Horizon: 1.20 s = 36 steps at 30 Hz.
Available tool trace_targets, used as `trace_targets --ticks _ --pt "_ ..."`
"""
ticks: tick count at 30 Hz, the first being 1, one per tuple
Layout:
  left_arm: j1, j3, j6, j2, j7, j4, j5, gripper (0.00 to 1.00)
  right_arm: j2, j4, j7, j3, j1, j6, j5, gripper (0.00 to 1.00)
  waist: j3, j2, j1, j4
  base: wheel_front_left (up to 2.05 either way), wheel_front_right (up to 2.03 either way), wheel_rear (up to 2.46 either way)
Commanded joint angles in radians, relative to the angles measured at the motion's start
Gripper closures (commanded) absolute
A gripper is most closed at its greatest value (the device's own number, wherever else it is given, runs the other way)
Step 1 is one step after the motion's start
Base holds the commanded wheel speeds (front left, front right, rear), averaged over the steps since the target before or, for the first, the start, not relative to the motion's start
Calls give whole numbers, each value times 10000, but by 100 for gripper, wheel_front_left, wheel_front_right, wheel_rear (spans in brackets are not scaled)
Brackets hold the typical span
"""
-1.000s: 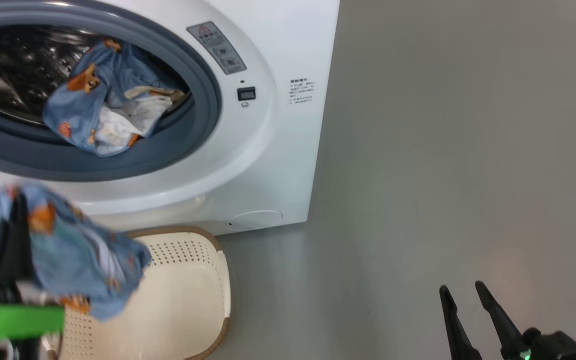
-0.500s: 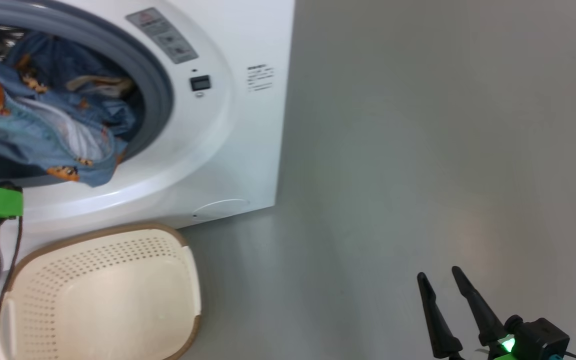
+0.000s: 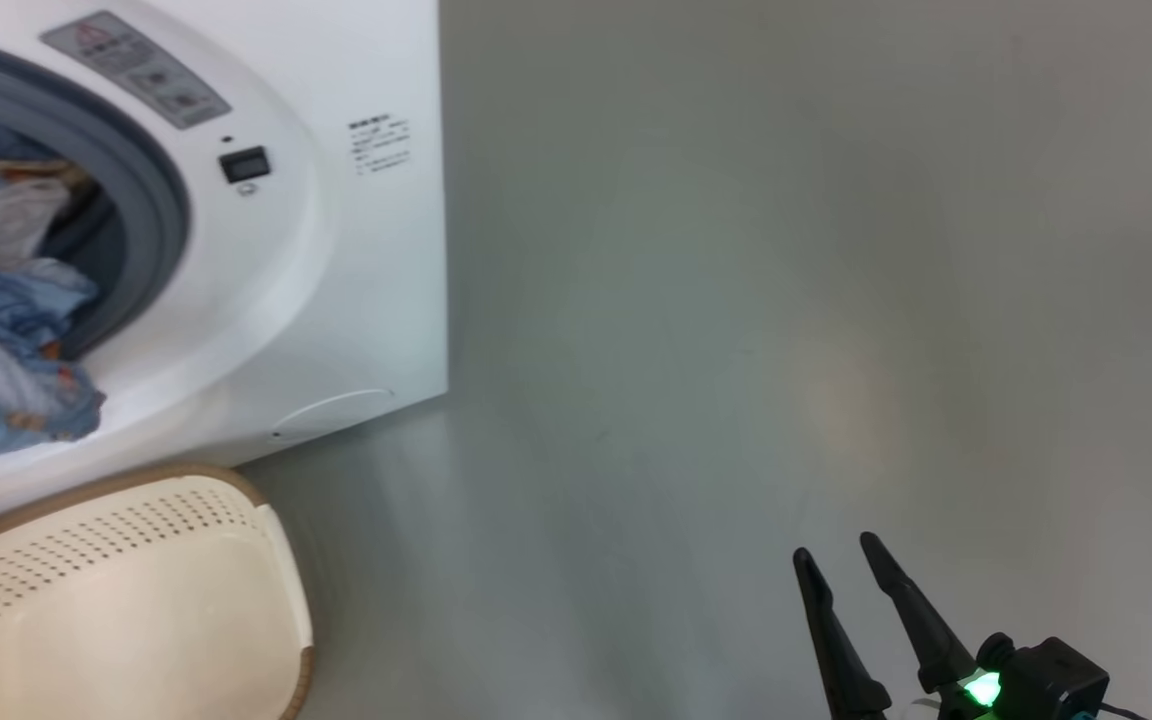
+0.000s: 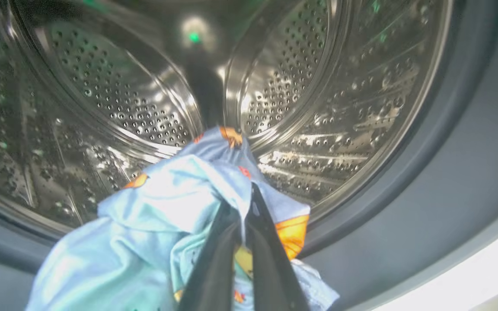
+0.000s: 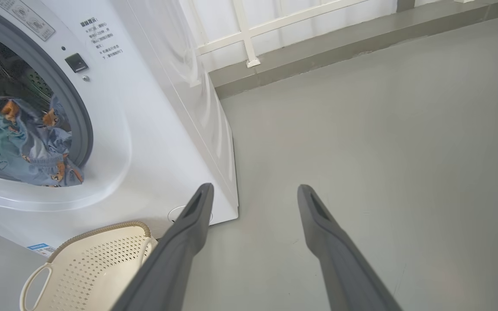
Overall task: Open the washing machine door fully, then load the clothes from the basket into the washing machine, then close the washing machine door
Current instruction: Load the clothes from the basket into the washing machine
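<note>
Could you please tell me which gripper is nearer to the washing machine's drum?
Left. The left gripper is at the mouth of the drum, its fingers shut on the clothes; the right gripper hangs open above the floor, beside the washing machine.

I'm looking at a plain grey floor (image 3: 786,250), smooth and matte, with a few faint marks and one soft pale patch of glare (image 3: 846,410) in the head view. In the right wrist view that floor runs back to a low grey ledge (image 5: 339,47) along the foot of the far wall. Above the ledge, thin white bars (image 5: 245,34) stand in front of bright white panels (image 5: 301,31), and the light is even and cool throughout.
</note>
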State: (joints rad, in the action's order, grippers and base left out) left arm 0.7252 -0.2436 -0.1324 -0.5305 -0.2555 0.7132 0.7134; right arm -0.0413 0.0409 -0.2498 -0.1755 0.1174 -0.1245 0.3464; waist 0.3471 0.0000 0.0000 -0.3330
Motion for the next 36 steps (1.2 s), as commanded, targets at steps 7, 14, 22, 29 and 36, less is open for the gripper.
trace_targets --ticks 7,14,22,29,36 --pt "1689 -365 17 -1309 -63 656 744 100 -90 400 -120 -603 -197 -62 171 0 634 0 0 -544 0 0 0" --pt "3192 1021 17 -1903 -63 -724 244 100 -89 634 -120 -707 -370 -62 315 0 1167 0 0 -669 0 0 0" --pt "2858 2079 17 -1808 -63 -1855 -641 100 -89 730 -120 -798 -485 -62 416 0 1441 0 0 -654 0 0 0" --pt "2338 1851 17 -1655 -63 -1253 -605 0 -89 707 -120 -836 -569 -62 455 0 1503 0 0 -557 0 0 0" --pt "2033 1043 17 -1478 -63 -589 -295 0 -89 684 -120 -779 -659 -62 427 0 1454 0 0 -395 0 0 0"
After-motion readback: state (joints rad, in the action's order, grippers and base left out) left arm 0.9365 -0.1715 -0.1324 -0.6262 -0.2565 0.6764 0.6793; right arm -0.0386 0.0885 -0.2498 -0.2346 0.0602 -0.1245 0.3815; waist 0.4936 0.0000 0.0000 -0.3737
